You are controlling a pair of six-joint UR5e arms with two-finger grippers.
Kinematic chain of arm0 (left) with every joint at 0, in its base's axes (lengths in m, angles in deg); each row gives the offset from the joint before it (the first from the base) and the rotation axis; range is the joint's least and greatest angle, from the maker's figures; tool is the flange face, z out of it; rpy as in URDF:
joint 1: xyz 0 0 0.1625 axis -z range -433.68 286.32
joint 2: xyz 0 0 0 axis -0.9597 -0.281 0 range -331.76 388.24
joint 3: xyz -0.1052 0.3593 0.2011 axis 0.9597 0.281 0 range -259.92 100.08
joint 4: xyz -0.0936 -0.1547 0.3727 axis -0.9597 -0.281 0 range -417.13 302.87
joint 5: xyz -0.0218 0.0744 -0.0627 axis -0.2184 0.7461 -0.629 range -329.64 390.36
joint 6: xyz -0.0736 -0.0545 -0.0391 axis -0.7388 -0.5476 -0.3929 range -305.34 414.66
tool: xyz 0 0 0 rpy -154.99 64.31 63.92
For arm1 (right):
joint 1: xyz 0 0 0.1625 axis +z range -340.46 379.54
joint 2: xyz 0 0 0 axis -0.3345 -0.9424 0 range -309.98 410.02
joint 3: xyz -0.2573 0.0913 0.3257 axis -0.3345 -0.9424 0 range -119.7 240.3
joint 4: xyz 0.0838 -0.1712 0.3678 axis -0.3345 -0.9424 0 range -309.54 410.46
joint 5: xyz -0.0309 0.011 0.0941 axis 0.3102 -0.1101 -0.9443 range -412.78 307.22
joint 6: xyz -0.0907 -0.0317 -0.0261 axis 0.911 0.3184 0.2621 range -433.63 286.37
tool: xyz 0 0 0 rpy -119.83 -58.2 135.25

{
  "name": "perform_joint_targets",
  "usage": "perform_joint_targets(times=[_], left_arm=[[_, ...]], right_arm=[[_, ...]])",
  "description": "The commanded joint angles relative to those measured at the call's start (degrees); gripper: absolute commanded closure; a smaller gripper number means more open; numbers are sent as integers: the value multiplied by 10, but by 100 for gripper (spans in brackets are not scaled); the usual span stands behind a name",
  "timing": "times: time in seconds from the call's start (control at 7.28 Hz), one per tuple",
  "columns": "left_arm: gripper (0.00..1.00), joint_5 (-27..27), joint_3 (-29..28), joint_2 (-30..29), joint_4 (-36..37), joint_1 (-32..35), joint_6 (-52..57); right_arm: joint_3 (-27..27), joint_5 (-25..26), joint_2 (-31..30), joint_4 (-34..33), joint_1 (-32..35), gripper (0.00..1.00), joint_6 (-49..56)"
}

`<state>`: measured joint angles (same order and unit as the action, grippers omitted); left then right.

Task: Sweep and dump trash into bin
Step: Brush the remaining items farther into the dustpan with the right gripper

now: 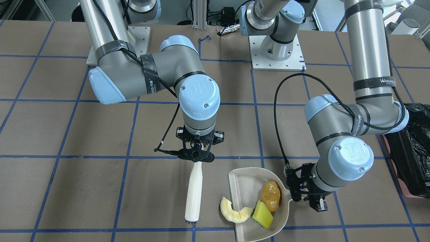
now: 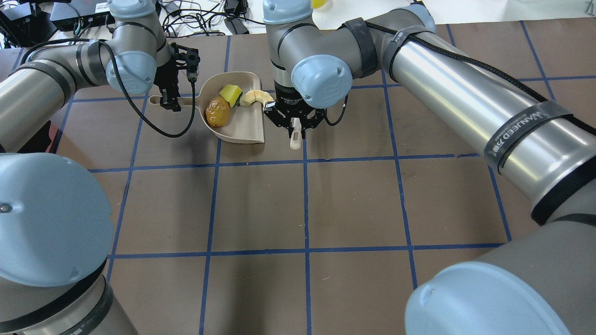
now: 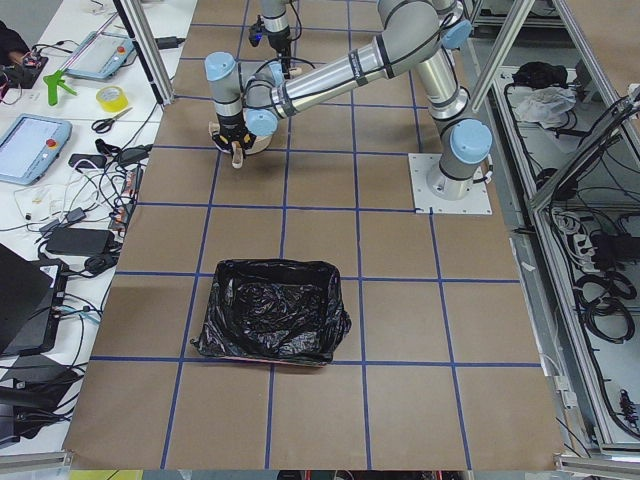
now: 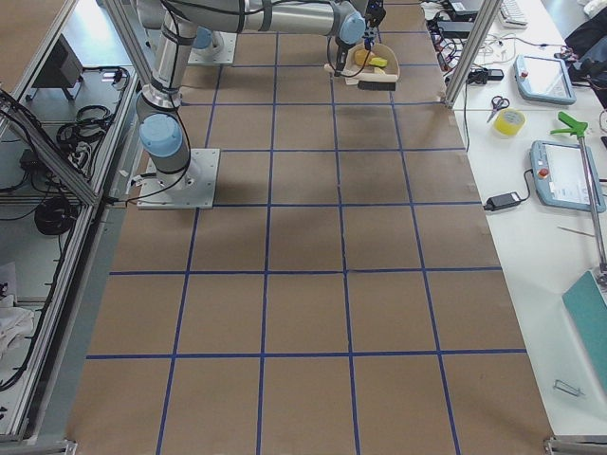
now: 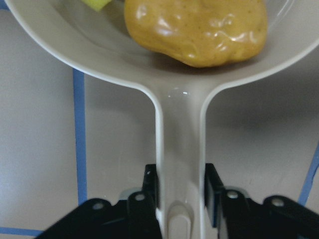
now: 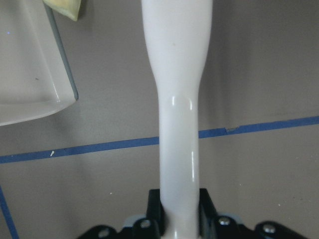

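Two pieces of trash, the amber blob [image 1: 270, 196] and the yellow-green wedge [image 1: 262, 215], are sitting inside the dustpan [image 1: 243, 183], while the pale rind [image 1: 233, 211] is lying across its open lip, near the bristle end of the white brush [image 1: 194, 195]. I am seeing my left gripper [image 5: 180, 193] clamping the dustpan's handle and my right gripper [image 6: 179, 209] squeezing the brush's handle. The bin [image 3: 268, 348] is standing well apart from them, at the left end of the table [image 1: 84, 185].

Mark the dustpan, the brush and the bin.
dustpan [image 1: 244, 190]: front-facing view, bare floor of the pan.
brush [image 1: 194, 191]: front-facing view, middle of its white handle.
bin [image 3: 265, 345]: exterior left view, near rim of the black bag.
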<state>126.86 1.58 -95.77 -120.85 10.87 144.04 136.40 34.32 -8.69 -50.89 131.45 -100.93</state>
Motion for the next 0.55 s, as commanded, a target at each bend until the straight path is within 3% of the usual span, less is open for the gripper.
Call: perform_joint_targets(times=[0.0,0.41], left_arm=[[99,0,0,0,0,0,0],[99,0,0,0,0,0,0]], right_arm=[[0,-3,37,-64,2,100,20],[-10,-4,71,-116,3,100,25]])
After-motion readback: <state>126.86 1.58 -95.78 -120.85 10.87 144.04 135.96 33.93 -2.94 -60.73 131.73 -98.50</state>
